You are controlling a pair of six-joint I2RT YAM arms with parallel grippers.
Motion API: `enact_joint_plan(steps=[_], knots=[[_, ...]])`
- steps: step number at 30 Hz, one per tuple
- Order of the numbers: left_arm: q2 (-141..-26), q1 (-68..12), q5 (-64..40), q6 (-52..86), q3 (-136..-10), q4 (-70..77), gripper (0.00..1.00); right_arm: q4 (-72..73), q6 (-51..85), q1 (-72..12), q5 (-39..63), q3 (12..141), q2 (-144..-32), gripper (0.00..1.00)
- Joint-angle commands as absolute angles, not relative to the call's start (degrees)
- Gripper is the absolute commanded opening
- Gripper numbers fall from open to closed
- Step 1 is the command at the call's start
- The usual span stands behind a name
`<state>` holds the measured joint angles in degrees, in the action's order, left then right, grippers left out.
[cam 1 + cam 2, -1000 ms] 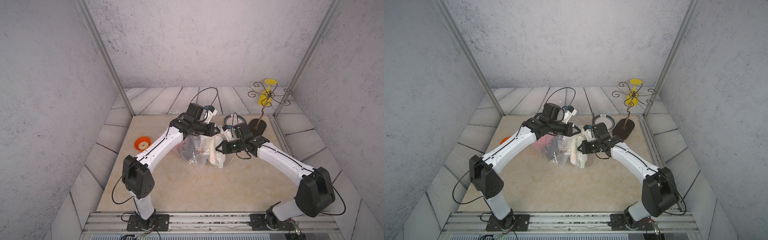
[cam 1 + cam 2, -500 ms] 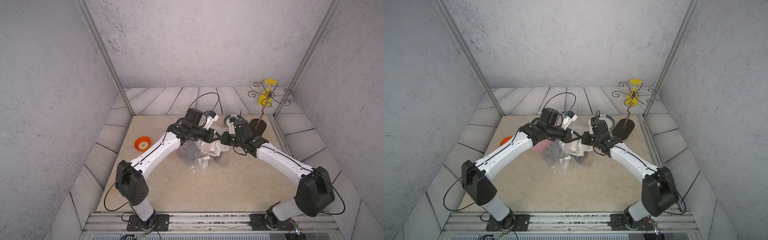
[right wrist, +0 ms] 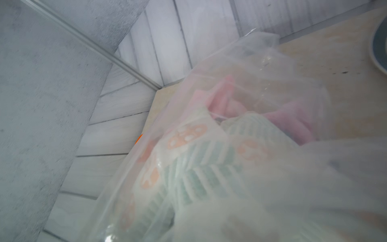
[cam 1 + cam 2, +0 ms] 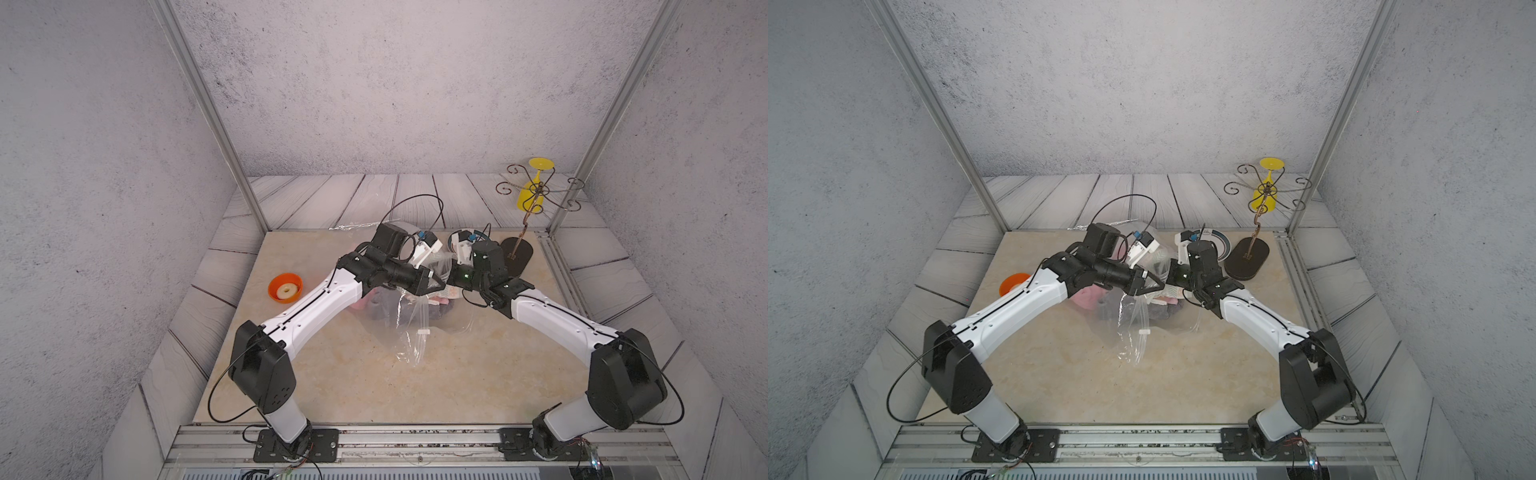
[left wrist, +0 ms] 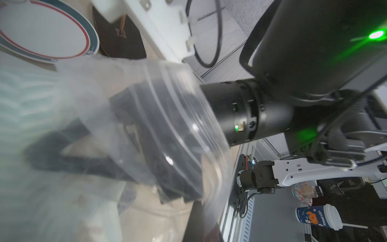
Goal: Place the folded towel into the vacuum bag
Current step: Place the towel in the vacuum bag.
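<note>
The insertion step looks nearly over. The folded towel (image 3: 199,167) (green stripes, orange prints) lies inside the vacuum bag (image 4: 409,332) beside a pink cloth (image 3: 289,121), and shows through the clear film in the right wrist view. The left claw (image 4: 437,286) is closed on the raised zip edge of the bag's mouth, holding it up off the counter (image 4: 374,395). The right claw (image 5: 31,154) reaches in through that mouth, with the zip edge ringing its wrist. Its jaws are nearly together, but through the blurred plastic it cannot be told whether they touch the towel.

The next move probably calls for letting go of the towel, if it is held, and drawing the right claw straight back out of the mouth without dragging cloth or film along. The mouth needs holding up meanwhile.

Around the bag, a plate (image 5: 92,42) sits just behind it. The dark base of a wire stand (image 4: 517,257) is near its far right side, with a yellow glass (image 4: 530,199) hung above. An orange bowl (image 4: 284,287) lies well apart on its left. The white slider clip (image 4: 423,332) rides the bag's near edge. Plate and stand base crowd the right arm's way out.
</note>
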<state>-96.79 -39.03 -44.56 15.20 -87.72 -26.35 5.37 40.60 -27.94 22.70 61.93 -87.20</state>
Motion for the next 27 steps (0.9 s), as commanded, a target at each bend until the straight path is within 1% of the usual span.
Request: enact_joint_plan(steps=[1,2,4,7,10,18,22,27], knots=[[-100.10,-39.73,-41.68,15.09,-88.86,-25.86,0.00,10.42,39.10,-28.23,30.91,61.93,-86.47,0.40],[-100.73,-39.78,-40.74,15.03,-88.85,-26.16,0.00,8.07,38.16,-28.21,28.83,61.72,-85.51,0.50],[-102.26,-39.81,-37.59,14.94,-88.80,-27.09,0.00,2.18,35.61,-28.01,23.28,61.44,-83.17,0.61],[-104.84,-39.81,-31.18,15.44,-88.93,-28.65,0.00,-8.61,31.88,-27.78,16.10,62.77,-80.78,0.67],[-108.13,-39.81,-26.24,15.95,-89.80,-30.84,0.00,-16.11,29.71,-27.60,12.03,63.10,-78.81,0.68],[-113.69,-39.81,-17.24,17.23,-91.22,-34.92,0.00,-22.35,30.19,-25.05,6.96,58.38,-71.84,0.68],[-115.41,-39.73,-15.12,17.07,-92.69,-37.57,0.00,-22.79,31.33,-21.51,7.56,55.55,-68.70,0.68],[-116.05,-39.73,-15.98,17.05,-93.24,-38.36,0.00,-22.69,33.10,-17.14,10.06,52.99,-67.81,0.70]])
